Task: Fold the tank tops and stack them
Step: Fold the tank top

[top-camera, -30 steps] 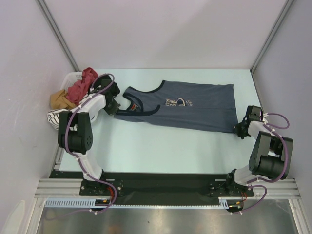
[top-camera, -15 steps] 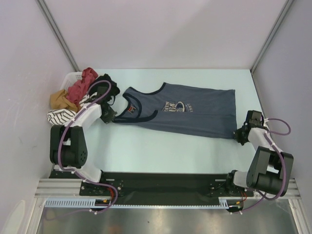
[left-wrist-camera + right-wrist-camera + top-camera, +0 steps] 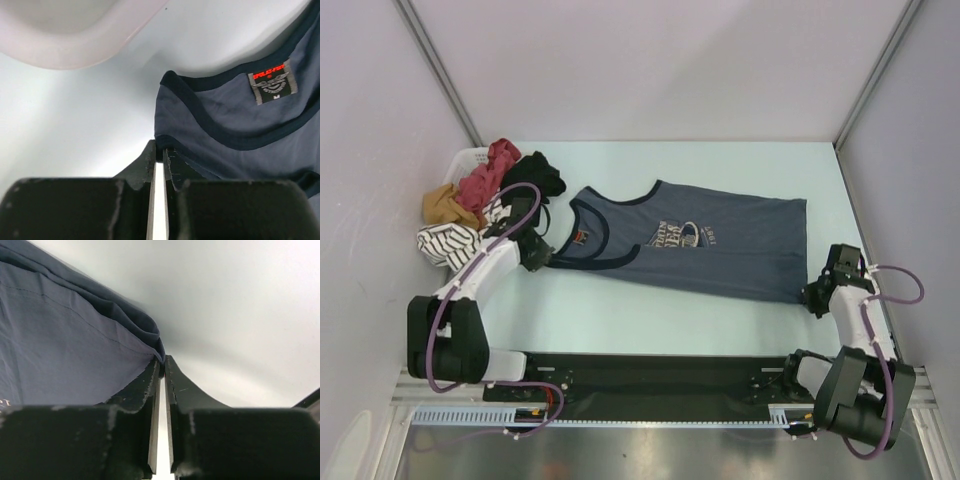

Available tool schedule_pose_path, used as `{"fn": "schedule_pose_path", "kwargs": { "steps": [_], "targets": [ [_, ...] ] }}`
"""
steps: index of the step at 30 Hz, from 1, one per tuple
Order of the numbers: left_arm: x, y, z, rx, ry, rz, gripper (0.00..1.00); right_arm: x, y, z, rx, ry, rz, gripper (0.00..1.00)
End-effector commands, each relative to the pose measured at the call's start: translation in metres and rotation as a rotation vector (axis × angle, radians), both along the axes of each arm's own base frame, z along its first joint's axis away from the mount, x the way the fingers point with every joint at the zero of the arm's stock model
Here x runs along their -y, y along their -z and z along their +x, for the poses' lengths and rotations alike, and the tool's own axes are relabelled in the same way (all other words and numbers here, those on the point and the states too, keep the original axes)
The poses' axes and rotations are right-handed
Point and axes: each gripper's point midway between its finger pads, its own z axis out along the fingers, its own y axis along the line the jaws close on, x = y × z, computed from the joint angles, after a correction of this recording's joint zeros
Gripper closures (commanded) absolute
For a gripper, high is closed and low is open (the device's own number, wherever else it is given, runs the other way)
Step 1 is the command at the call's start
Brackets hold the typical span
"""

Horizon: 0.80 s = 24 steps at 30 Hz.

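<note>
The slate blue-grey tank top (image 3: 710, 248) with darker trim lies across the table with its near side folded over, neck to the left, hem to the right. My left gripper (image 3: 542, 256) is shut on its near shoulder strap (image 3: 165, 142); the neck label (image 3: 272, 84) shows in the left wrist view. My right gripper (image 3: 813, 290) is shut on the near hem corner (image 3: 150, 337). The brick red tank top (image 3: 490, 174) lies crumpled on the pile in the white basket at the far left.
A white basket (image 3: 466, 158) at the far left holds a pile: a black garment (image 3: 535, 178), a tan one (image 3: 445, 204) and a striped one (image 3: 445, 240). Its rim shows in the left wrist view (image 3: 75, 45). Frame posts stand at both back corners.
Both grippers have pulled toward the near edge, dragging the blue-grey top with them. The top now lies nearer and flatter.
</note>
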Motion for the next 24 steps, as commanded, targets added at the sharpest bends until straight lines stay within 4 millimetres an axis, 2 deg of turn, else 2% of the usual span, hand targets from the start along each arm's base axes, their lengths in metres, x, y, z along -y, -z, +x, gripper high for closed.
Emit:
{"fn": "schedule_pose_path", "kwargs": {
  "steps": [1,2,3,4,6,7,8,11,15,16,17,19,20,21,23,24],
  "targets": [
    [-0.01,-0.001,0.009,0.048,-0.01,0.025,0.89,0.002,0.004,-0.022,-0.015,0.084,-0.015,0.88],
    [-0.01,0.002,0.01,0.044,-0.008,0.031,0.87,0.0,0.004,-0.023,0.001,0.088,-0.008,0.85],
    [-0.01,0.007,0.01,0.027,-0.005,0.034,0.86,-0.002,0.005,-0.026,0.021,0.091,-0.006,0.74],
    [-0.01,0.01,0.01,0.016,0.005,0.037,0.84,-0.003,0.004,-0.026,0.038,0.097,-0.006,0.69],
    [-0.01,0.016,0.011,0.004,0.016,0.04,0.59,-0.001,0.001,-0.026,0.058,0.103,-0.022,0.57],
    [-0.01,0.017,0.011,0.002,0.018,0.043,0.5,0.001,-0.004,-0.024,0.082,0.1,-0.036,0.56],
    [-0.012,0.017,0.011,0.003,0.012,0.049,0.35,0.003,-0.007,-0.022,0.089,0.098,-0.049,0.55],
    [-0.019,0.001,0.012,0.04,-0.01,0.085,0.2,0.012,-0.02,-0.017,0.093,0.091,-0.094,0.55],
    [-0.03,-0.029,0.019,0.084,-0.037,0.137,0.13,0.024,-0.033,-0.01,0.078,0.089,-0.146,0.55],
    [-0.03,-0.032,0.018,0.077,-0.034,0.147,0.12,0.027,-0.035,-0.009,0.076,0.092,-0.155,0.53],
    [-0.03,-0.038,0.02,0.089,-0.03,0.148,0.11,0.029,-0.04,-0.004,0.081,0.09,-0.161,0.46],
    [-0.03,-0.053,0.025,0.112,-0.022,0.175,0.09,0.032,-0.047,0.001,0.093,0.079,-0.181,0.42],
    [-0.024,-0.059,0.027,0.128,0.005,0.183,0.07,0.034,-0.05,0.004,0.098,0.076,-0.185,0.42],
    [-0.018,-0.069,0.033,0.158,0.037,0.185,0.07,0.034,-0.059,0.015,0.142,0.056,-0.184,0.42],
    [0.004,-0.084,0.041,0.228,0.131,0.165,0.07,0.032,-0.067,0.029,0.187,-0.014,-0.189,0.46],
    [0.016,-0.086,0.043,0.252,0.172,0.142,0.08,0.03,-0.077,0.043,0.23,-0.044,-0.178,0.48]
  ]
}}
